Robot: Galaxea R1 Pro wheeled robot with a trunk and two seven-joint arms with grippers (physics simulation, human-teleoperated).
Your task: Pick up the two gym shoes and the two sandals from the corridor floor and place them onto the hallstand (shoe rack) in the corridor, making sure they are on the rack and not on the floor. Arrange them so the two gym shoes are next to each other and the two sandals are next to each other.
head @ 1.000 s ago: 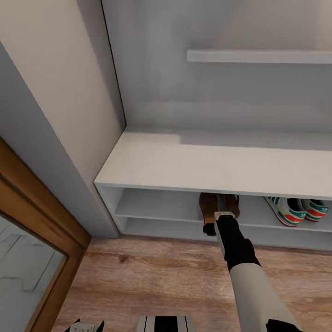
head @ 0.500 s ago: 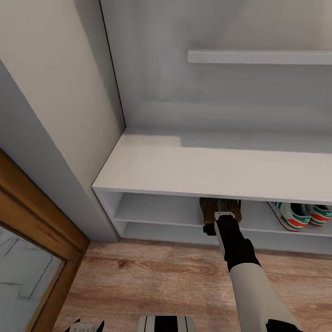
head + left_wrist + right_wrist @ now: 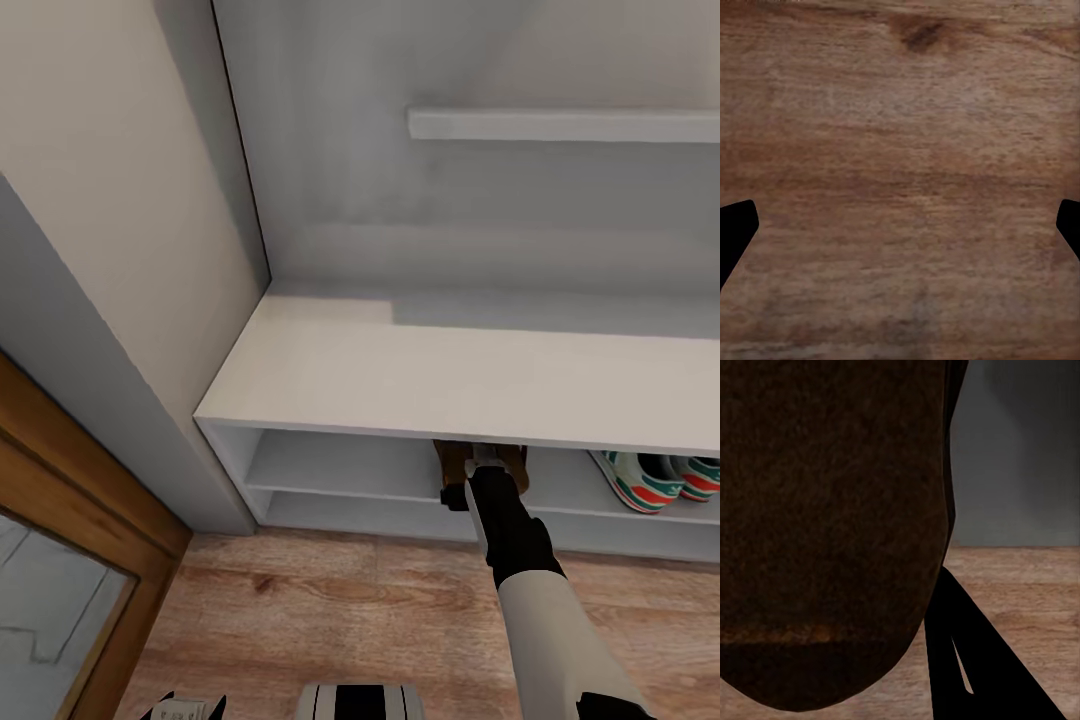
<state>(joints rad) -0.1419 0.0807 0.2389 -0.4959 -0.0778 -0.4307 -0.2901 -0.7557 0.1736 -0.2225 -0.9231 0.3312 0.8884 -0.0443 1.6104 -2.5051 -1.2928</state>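
Two sneakers (image 3: 660,480) shelved right of sandals (image 3: 455,465) in hallstand (image 3: 420,375); right gripper (image 3: 487,462) against sandal, grip state indeterminate, likely seating pair together.

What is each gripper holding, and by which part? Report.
Left gripper: nothing, open over floor. Right gripper: close against a sandal; whether it grips, and where, cannot be told.

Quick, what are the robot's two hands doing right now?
Left hand: open, over bare floor, holding nothing.
Right hand: reaching into the hallstand at a sandal; cannot tell if it is gripping it.
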